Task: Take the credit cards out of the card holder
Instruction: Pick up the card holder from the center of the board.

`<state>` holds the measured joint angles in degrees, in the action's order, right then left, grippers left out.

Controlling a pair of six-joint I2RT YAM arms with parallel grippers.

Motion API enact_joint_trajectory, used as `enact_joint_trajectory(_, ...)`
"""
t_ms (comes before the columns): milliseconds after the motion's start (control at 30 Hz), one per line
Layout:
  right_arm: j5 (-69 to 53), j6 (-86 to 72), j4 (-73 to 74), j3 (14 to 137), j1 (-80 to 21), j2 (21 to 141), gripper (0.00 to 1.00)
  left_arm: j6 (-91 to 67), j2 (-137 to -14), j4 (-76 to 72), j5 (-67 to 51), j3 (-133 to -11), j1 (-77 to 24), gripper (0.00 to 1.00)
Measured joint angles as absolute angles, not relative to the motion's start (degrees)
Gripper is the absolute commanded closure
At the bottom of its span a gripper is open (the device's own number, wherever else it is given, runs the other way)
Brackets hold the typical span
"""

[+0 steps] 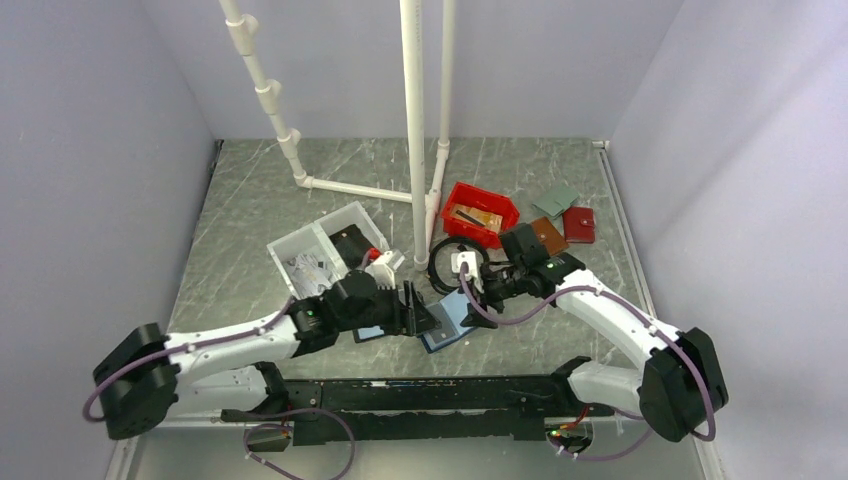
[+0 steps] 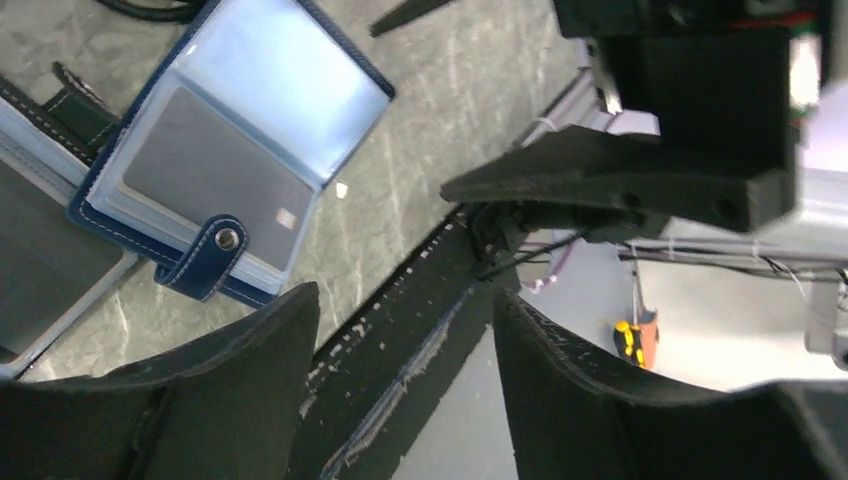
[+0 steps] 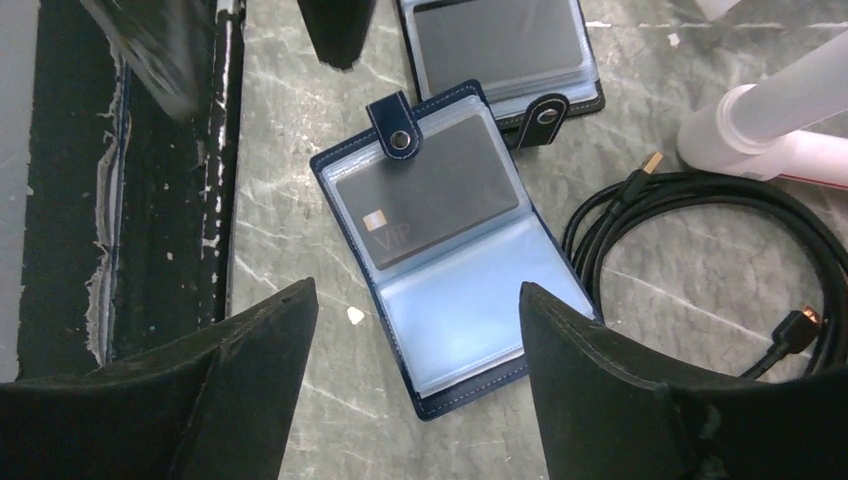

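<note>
The card holder lies open on the grey table, navy outside and light blue inside, with its snap tab sticking out. One sleeve holds a grey credit card marked VIP; the other sleeve looks empty. No gold-orange card shows. My right gripper is open and empty just above the holder, its fingers on either side of the empty sleeve. My left gripper is open and empty over the table, with the holder up and to its left. In the top view both grippers flank the holder.
A black-edged folio lies next to the holder. A black cable coil and a white pipe foot are close by. A white bin, a red bin and brown and red wallets stand behind. A black rail runs along the front edge.
</note>
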<state>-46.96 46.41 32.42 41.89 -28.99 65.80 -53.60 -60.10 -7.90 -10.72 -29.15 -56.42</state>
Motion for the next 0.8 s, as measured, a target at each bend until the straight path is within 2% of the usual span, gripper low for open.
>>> enact_joint_trajectory(100, -44.73, 46.87, 31.81, 41.6, -30.44, 66.96, 0.27, -56.75, -66.06, -11.88, -7.07, -28.84, -58.33, 0.4)
enact_joint_trajectory(367, -41.17, 48.75, 30.65, 40.6, -31.33, 67.33, 0.27, -62.22, -74.04, -19.4, -2.33, -27.49, -59.55, 0.4)
enact_joint_trajectory(600, -39.97, 49.63, 30.24, 40.56, -31.44, 68.51, 0.27, -63.94, -80.25, -13.37, 1.56, -35.2, -59.83, 0.39)
enact_joint_trajectory(800, -38.94, 49.98, 30.09, 40.56, -31.94, 69.49, 0.27, -64.2, -80.75, -4.21, 6.83, -40.82, -59.83, 0.39)
